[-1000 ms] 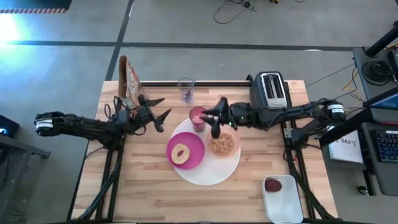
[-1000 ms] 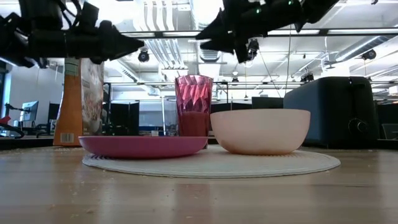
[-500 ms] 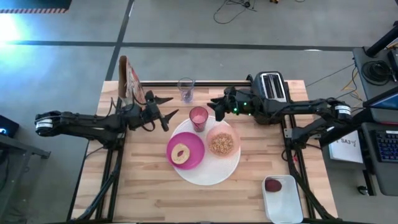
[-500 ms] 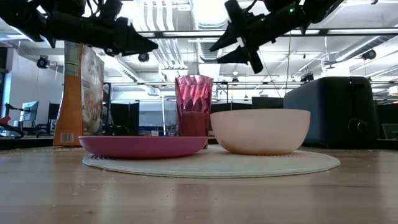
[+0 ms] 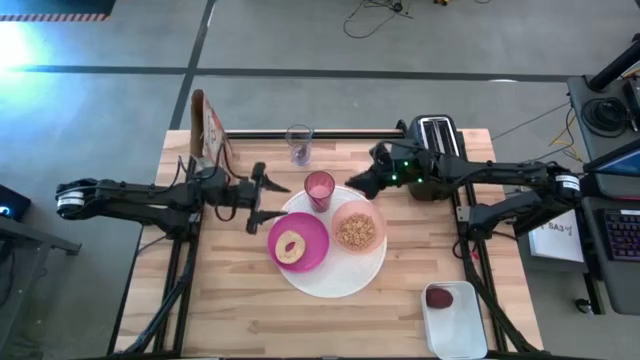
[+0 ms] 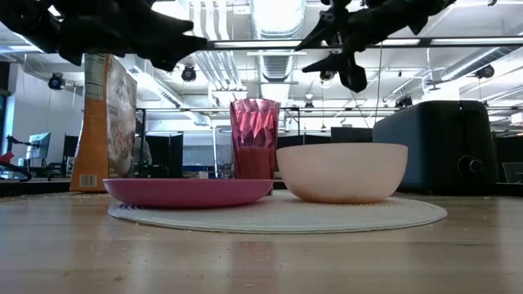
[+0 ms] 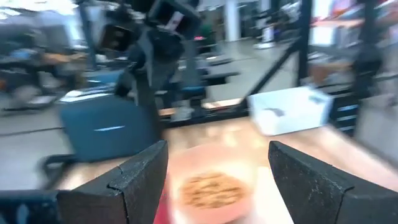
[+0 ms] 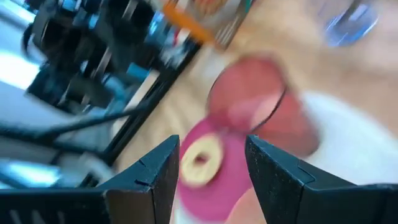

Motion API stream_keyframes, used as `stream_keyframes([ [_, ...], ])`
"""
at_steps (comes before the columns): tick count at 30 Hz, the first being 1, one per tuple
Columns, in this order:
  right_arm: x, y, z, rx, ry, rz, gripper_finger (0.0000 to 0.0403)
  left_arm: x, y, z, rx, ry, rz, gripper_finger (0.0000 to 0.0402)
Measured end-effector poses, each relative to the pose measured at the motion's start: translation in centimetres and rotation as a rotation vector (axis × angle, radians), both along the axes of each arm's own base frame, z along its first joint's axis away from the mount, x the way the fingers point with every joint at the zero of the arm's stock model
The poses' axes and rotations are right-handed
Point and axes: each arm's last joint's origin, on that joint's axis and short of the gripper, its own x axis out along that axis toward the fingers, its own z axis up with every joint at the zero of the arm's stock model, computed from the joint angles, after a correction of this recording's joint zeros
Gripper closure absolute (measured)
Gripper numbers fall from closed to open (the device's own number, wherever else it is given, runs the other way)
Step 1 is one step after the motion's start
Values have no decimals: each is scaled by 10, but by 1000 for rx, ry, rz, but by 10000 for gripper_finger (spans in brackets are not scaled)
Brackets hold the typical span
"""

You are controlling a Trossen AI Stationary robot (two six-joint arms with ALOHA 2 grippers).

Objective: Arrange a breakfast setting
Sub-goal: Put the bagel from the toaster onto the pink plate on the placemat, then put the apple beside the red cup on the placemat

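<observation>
Looking down: big round white plate (image 5: 335, 270) mid-table carrying magenta plate (image 5: 298, 241) with bagel (image 5: 292, 246), pink bowl (image 5: 358, 228) of cereal, pink tumbler (image 5: 319, 188); left gripper (image 5: 258, 198) spread wide and empty just beside the white plate's edge, right gripper (image 5: 354, 182) parted, empty, past the tumbler; clear glass (image 5: 298, 143) and dark red fruit (image 5: 439, 297) in a tray (image 5: 455, 322) well apart from that plate. Level across: tumbler (image 6: 255, 139) behind magenta plate (image 6: 188, 192), bowl (image 6: 342, 171) beside it, both grippers overhead. Right wrist: fingers (image 8: 152, 180) apart above bagel (image 8: 200, 160).

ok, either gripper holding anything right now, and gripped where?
Nothing is held. The left gripper is open and empty beside the magenta plate. The right gripper is open and empty, raised near the pink tumbler.
</observation>
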Motion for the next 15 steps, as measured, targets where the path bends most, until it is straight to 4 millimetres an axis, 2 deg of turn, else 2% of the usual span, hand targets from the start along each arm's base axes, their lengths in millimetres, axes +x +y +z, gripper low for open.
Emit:
stream_keyframes([
  [5, 3, 14, -1, 63, 6, 87, 236, -1, -5, 0, -47, 7, -170, 141],
  [10, 1, 19, -4, 81, 48, 101, 241, -1, -5, 0, -79, 14, -174, 141],
  [15, -3, 32, -13, 192, 165, 150, 242, -1, -6, 0, -108, 21, -174, 141],
])
